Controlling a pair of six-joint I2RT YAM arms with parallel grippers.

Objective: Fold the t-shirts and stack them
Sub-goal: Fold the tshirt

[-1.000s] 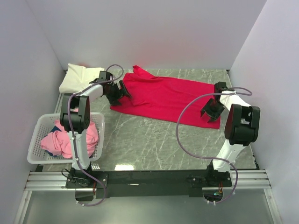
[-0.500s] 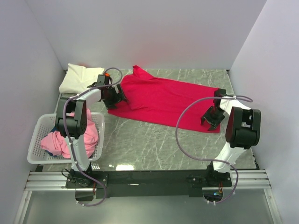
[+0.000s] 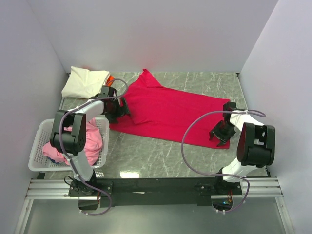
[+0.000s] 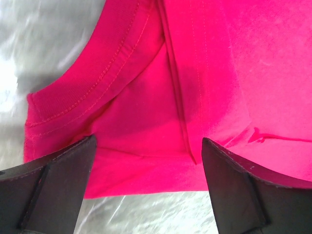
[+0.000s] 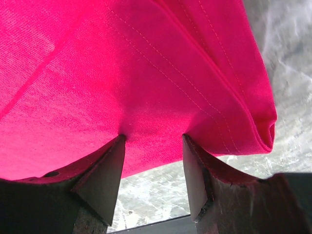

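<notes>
The crimson red t-shirt (image 3: 170, 109) lies spread flat across the middle of the table. My left gripper (image 3: 116, 109) is at its left end, open, with the shirt's near hem and a seam between the wide-apart fingers in the left wrist view (image 4: 148, 141). My right gripper (image 3: 220, 134) is at the shirt's near right corner, open, its fingertips pressing into the cloth (image 5: 122, 63) just above the hem in the right wrist view (image 5: 153, 137). A folded cream-white t-shirt (image 3: 85, 80) lies at the far left, with a bit of the orange t-shirt (image 3: 111, 78) showing beside it.
A white lattice basket (image 3: 36, 146) stands at the left near edge, holding crumpled light pink t-shirts (image 3: 73, 141). White walls close in the back and both sides. Bare marble table (image 3: 156, 151) shows between the red shirt and the arm bases.
Both grippers have moved toward the near edge, and the red shirt has slid that way with them, turning slightly.
</notes>
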